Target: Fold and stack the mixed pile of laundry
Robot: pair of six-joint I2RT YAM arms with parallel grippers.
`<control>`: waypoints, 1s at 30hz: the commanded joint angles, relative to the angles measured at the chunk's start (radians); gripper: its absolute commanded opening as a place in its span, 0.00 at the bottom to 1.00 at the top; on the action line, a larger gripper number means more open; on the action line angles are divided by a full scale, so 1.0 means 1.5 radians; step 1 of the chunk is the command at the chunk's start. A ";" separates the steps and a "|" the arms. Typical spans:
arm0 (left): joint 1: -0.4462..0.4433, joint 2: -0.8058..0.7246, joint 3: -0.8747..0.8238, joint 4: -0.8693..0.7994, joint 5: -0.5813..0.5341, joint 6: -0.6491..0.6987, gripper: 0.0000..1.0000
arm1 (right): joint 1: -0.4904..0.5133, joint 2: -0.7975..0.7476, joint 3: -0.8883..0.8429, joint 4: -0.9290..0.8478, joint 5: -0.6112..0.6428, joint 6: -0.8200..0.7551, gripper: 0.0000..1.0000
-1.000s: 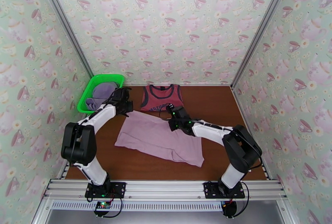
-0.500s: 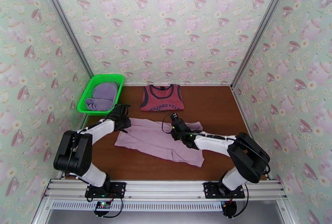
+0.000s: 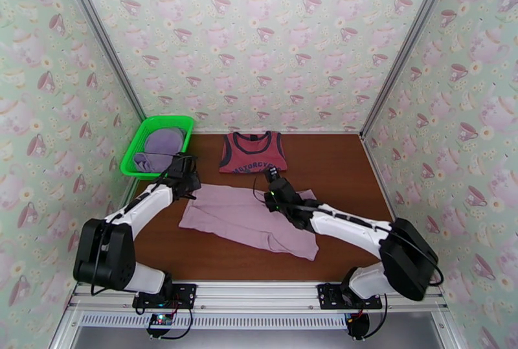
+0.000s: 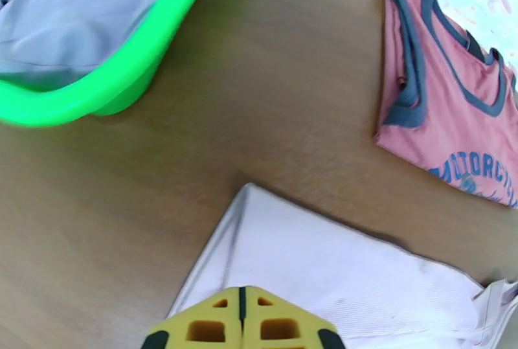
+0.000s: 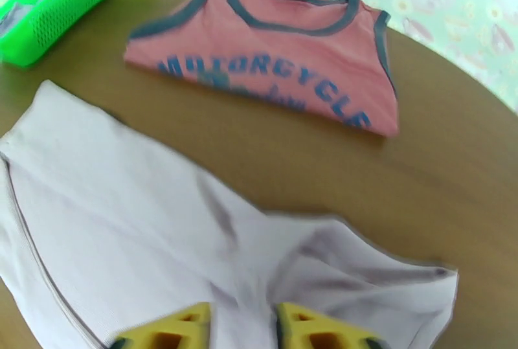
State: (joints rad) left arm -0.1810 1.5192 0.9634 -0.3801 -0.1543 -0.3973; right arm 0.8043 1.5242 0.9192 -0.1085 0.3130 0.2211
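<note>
A pale pink shirt [image 3: 246, 221] lies spread flat in the middle of the brown table [image 3: 337, 169]. My left gripper [image 3: 188, 187] hovers at its far left corner. In the left wrist view the left gripper [image 4: 239, 308] is shut over the shirt [image 4: 337, 266], with no cloth showing between its tips. My right gripper [image 3: 272, 196] rests on the shirt's far edge. In the right wrist view the right gripper [image 5: 243, 318] is open over a ridge of the shirt [image 5: 129, 214], and creases run into it. A folded dusty-red tank top [image 3: 251, 153] [image 4: 453, 117] [image 5: 272, 72] lies behind.
A green mesh basket [image 3: 146, 129] stands at the far left corner with a lavender garment [image 3: 158, 146] inside; its rim [image 4: 129, 65] is close to my left gripper. Patterned walls enclose the table on three sides. Bare wood lies to the right of the shirt.
My left gripper is still at the shirt's far left corner. The right arm stretched out lower, and the shirt's far right corner now lies bunched.
</note>
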 commanded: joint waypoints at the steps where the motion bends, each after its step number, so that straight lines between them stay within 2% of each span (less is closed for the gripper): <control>1: -0.017 0.060 0.018 -0.005 0.041 -0.005 0.00 | -0.012 0.076 0.044 -0.029 -0.044 0.012 0.03; 5: -0.031 0.109 0.018 -0.002 0.060 -0.018 0.00 | -0.013 0.120 0.046 -0.036 -0.059 0.046 0.00; 9: -0.039 0.140 0.013 -0.026 0.053 -0.043 0.00 | -0.013 0.118 -0.007 -0.027 -0.072 0.092 0.00; 17: -0.034 0.186 0.018 -0.037 0.001 -0.055 0.00 | -0.033 0.148 -0.020 -0.063 -0.081 0.138 0.00; 21: -0.028 0.179 0.036 -0.045 -0.018 -0.058 0.00 | -0.058 0.111 -0.028 -0.098 -0.090 0.145 0.00; 25: -0.028 0.104 0.003 -0.032 -0.013 -0.060 0.00 | -0.100 0.017 -0.036 -0.182 -0.078 0.176 0.00; 28: -0.029 0.014 -0.013 -0.033 -0.011 -0.054 0.26 | -0.161 -0.022 -0.030 -0.272 -0.087 0.219 0.01; 30: -0.030 -0.043 -0.011 -0.049 -0.012 -0.048 0.42 | -0.196 -0.024 -0.037 -0.288 -0.110 0.214 0.01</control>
State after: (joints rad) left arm -0.2279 1.5703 0.9432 -0.4423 -0.1509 -0.4728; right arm 0.5602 1.4975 0.8711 -0.4049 0.1764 0.4950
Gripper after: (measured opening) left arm 0.370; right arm 0.065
